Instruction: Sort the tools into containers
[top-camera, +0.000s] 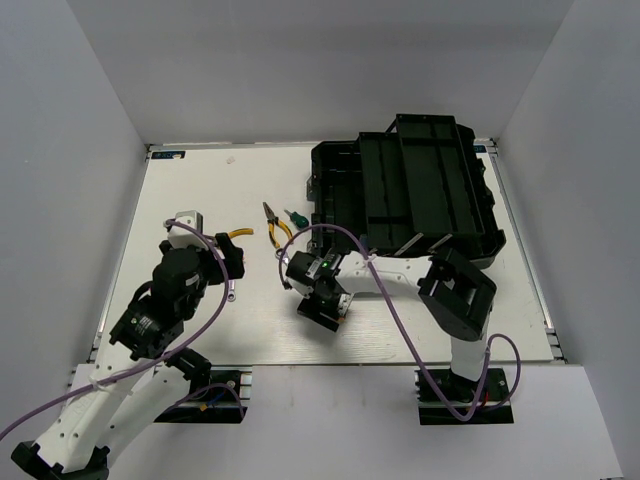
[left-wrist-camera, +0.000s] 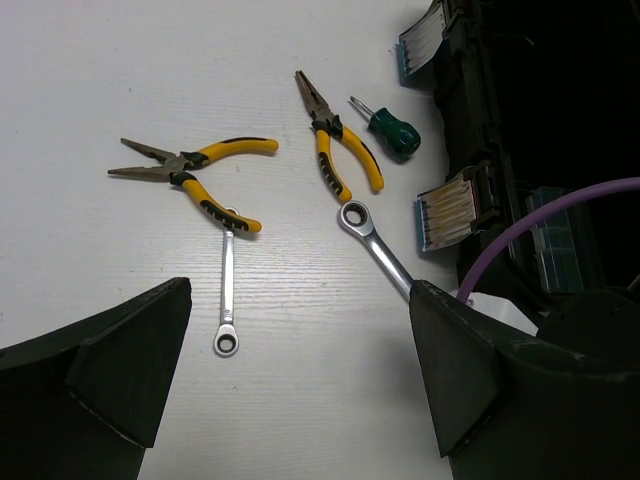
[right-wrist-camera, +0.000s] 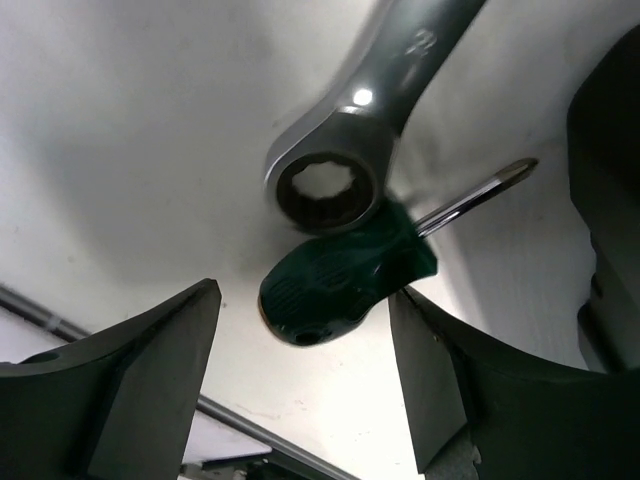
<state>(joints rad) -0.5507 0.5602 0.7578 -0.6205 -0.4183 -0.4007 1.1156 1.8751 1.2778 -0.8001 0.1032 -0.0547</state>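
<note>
The left wrist view shows two yellow-handled pliers (left-wrist-camera: 195, 175) (left-wrist-camera: 335, 140), a small silver wrench (left-wrist-camera: 227, 290), a long ratchet wrench (left-wrist-camera: 375, 245) and a green screwdriver (left-wrist-camera: 392, 130) on the white table. My left gripper (left-wrist-camera: 300, 290) is open and empty, hovering near the small wrench. My right gripper (right-wrist-camera: 305, 300) is open low over the table. A second green screwdriver (right-wrist-camera: 340, 280) lies between its fingers, close to the right one, with the ratchet wrench's ring end (right-wrist-camera: 325, 185) over it. The black toolbox (top-camera: 410, 185) stands open at the back right.
In the top view the pliers (top-camera: 272, 222) and a screwdriver (top-camera: 296, 217) lie just left of the toolbox. My left gripper (top-camera: 225, 255) is over the left part of the table and my right gripper (top-camera: 300, 275) is near mid-table. A purple cable (left-wrist-camera: 560, 205) loops past the toolbox latches (left-wrist-camera: 450, 210).
</note>
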